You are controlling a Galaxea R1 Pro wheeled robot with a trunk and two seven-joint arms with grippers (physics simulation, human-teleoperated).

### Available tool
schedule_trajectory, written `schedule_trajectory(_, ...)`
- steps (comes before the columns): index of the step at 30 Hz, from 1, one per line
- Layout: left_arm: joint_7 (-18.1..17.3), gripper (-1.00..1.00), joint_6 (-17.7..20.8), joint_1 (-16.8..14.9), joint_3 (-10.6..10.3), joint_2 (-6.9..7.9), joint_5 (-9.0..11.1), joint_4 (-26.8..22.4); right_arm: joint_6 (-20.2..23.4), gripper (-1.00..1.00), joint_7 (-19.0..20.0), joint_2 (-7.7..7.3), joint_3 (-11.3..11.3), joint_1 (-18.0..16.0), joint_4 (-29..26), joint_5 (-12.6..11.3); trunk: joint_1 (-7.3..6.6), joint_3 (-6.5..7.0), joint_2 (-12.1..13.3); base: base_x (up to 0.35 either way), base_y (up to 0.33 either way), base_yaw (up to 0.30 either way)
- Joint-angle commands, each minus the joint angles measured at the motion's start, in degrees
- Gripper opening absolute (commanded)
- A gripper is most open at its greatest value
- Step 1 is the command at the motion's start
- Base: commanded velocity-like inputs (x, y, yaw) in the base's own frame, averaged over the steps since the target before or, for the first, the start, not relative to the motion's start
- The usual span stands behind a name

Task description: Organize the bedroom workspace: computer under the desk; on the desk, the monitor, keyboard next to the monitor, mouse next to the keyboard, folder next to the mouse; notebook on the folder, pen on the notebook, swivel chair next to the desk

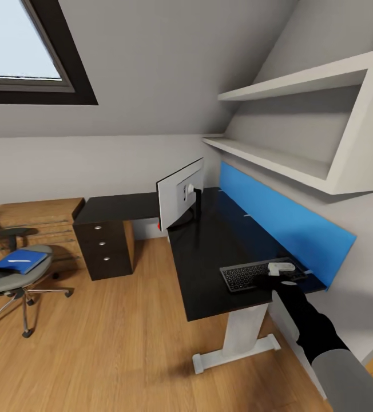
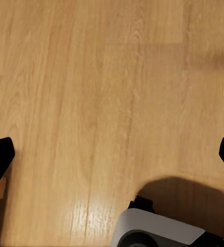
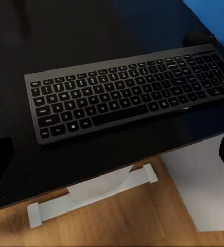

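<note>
The black desk [image 1: 209, 252] runs along the right wall. The monitor [image 1: 179, 197] stands on it, white back towards me. The keyboard [image 1: 249, 276] [image 3: 127, 95] lies flat near the desk's near end. My right gripper [image 1: 282, 273] [image 3: 112, 159] hovers just over the keyboard's right end, open and holding nothing. A small dark rounded shape [image 3: 195, 37], possibly the mouse, sits by the keyboard's far corner. The blue folder [image 1: 20, 261], with a thin white pen [image 1: 18, 261] on it, lies on the swivel chair [image 1: 9, 277] at the left. My left gripper [image 2: 112, 157] is open over bare floor. The notebook and the computer are out of view.
A black drawer unit [image 1: 103, 247] stands under the desk's far wing, beside a wooden chest [image 1: 43, 220]. A blue panel [image 1: 284, 223] lines the wall behind the desk, with white shelves [image 1: 301, 157] above it. The white desk leg [image 1: 238, 337] stands on open wood floor [image 1: 112, 343].
</note>
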Motion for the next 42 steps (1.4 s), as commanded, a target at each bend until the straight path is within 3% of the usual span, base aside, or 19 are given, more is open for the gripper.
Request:
schedule_trajectory(1, 0.4, 1.00, -0.3, -0.1, -0.5, 0.06, 0.5, 0.0, 0.3, 1.00, -0.6, -0.08, 0.3, -0.1, -0.4, -0.6, 0.04, -0.13, -0.1, 0.000, -0.153, 0.000)
schedule_trajectory(19, 0.5, 1.00, -0.4, -0.1, -0.2, 0.15, 0.6, 0.0, 0.7, 1.00, -0.8, 0.34, 0.6, 0.1, -4.0, -1.6, 0.04, -0.13, -0.1, 0.000, -0.287, 0.019)
schedule_trajectory(42, 0.6, 1.00, -0.5, -0.1, -0.1, 0.24, 0.7, 0.0, 0.5, 1.00, -0.8, 0.36, 0.6, 0.1, -4.0, -1.4, 0.04, -0.13, -0.1, 0.000, -0.267, 0.260)
